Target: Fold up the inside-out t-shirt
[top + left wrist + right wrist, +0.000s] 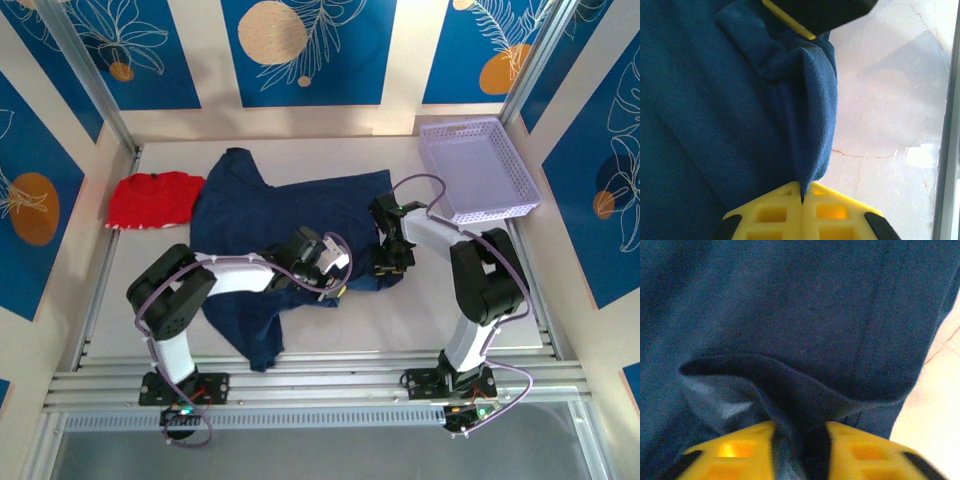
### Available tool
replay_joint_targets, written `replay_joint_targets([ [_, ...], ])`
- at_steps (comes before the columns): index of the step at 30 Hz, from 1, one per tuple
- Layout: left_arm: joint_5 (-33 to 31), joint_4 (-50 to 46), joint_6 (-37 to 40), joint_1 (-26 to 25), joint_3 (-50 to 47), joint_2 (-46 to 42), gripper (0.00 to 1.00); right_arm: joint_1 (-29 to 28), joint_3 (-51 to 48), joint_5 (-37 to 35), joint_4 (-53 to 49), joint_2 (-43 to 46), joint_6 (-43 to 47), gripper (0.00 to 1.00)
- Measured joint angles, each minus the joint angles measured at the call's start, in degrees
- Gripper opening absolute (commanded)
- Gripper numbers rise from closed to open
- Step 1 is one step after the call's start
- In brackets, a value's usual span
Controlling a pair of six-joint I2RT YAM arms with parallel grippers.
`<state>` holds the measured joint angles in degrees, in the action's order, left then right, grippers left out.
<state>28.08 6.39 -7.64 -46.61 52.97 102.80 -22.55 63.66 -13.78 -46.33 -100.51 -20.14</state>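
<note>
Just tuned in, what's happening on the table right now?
Both arms are working on the navy t-shirt, which lies spread out and rumpled across the middle of the table, not yet folded. The left gripper is shut on a pinched fold of the shirt's edge. The right gripper is closing on a ridge of the cloth between its fingers near the shirt's right side. A red garment lies at the back left and a lavender basket at the back right, both untouched.

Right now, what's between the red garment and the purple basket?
The navy t-shirt lies spread across that stretch, from beside the red garment toward the purple basket; top external view shows it.
</note>
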Motion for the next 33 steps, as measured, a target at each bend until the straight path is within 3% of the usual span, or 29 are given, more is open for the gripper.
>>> replay_joint_targets([
  [3,0.00,-0.04,0.02,-0.02,0.00,0.13,0.00,0.02,0.00,-1.05,0.02,-0.07,0.33,0.07],
  [10,-0.07,-0.98,-0.15,-1.07,1.40,1.18,0.01,2.95,-0.87,-1.31,-0.46,6.73,0.72,0.00],
  [16,-3.37,-2.32,-1.60,-4.66,6.38,2.73,0.36,12.87,-4.59,6.43,3.08,15.85,0.22,0.00],
  [21,-13.11,-9.25,-3.52,-5.38,3.82,-6.08,0.51,15.65,-5.40,12.02,7.61,16.11,-0.85,0.00],
  [28,-30.45,-27.15,-15.82,-4.76,-4.87,-28.09,0.56,15.65,-5.40,15.65,11.30,15.87,-1.20,0.00],
  [31,-31.80,-32.04,-19.80,-1.57,-7.15,-28.39,0.56,15.65,-5.40,16.31,12.55,15.87,-1.25,0.00],
  [33,-31.54,-32.37,-20.92,1.33,-7.02,-23.82,0.56,15.72,-5.40,16.41,13.11,15.87,-1.25,0.00],
])
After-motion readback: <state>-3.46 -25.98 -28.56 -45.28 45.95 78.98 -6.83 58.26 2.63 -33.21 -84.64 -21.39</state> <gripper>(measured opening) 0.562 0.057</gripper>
